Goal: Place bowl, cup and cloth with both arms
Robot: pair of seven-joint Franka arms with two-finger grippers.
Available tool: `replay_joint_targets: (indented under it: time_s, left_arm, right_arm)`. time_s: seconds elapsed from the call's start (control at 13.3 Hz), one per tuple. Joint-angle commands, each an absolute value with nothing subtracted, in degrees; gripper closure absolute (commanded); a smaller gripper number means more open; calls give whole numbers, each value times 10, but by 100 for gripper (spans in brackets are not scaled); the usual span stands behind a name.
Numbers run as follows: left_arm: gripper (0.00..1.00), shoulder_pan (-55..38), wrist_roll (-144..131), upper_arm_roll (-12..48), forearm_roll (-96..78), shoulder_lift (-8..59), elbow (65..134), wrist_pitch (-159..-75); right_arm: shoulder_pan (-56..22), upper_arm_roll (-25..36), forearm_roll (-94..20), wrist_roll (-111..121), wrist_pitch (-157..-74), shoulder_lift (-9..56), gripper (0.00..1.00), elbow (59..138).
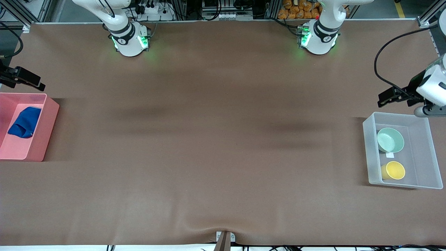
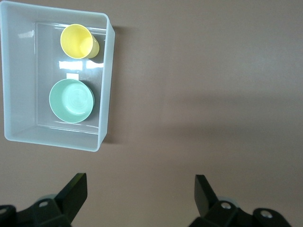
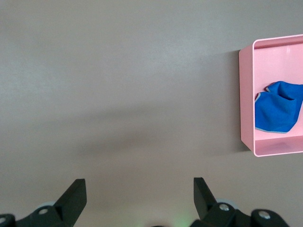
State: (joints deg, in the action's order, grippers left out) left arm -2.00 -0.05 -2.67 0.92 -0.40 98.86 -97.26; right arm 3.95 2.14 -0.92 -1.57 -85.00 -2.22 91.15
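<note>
The mint-green bowl (image 1: 390,139) (image 2: 71,100) and the yellow cup (image 1: 394,170) (image 2: 78,41) sit side by side in a clear plastic bin (image 1: 369,153) (image 2: 105,94) at the left arm's end of the table, the cup nearer the front camera. The blue cloth (image 1: 25,122) (image 3: 279,113) lies crumpled in a pink bin (image 1: 47,132) (image 3: 245,104) at the right arm's end. My left gripper (image 2: 140,182) hangs open and empty over bare mat beside the clear bin. My right gripper (image 3: 139,187) is open and empty over bare mat beside the pink bin.
A brown mat (image 1: 223,139) covers the whole table between the two bins. The arms' white bases (image 1: 130,42) (image 1: 318,38) stand along its edge farthest from the front camera. A small white tag (image 1: 390,155) lies between bowl and cup. A bracket (image 1: 224,238) sits at the near edge.
</note>
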Motion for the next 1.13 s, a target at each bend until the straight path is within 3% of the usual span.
replay_joint_targets:
  time_s: [0.0, 1.05]
  left_arm:
    - [0, -25, 12, -33, -1, 10, 950, -970]
    - [0, -32, 27, -26, -5, 10, 929, -958]
  right_arm:
    - [44, 17, -2, -12, -827, -24, 0, 888]
    - [45, 18, -3, -10, -797, -20, 0, 876]
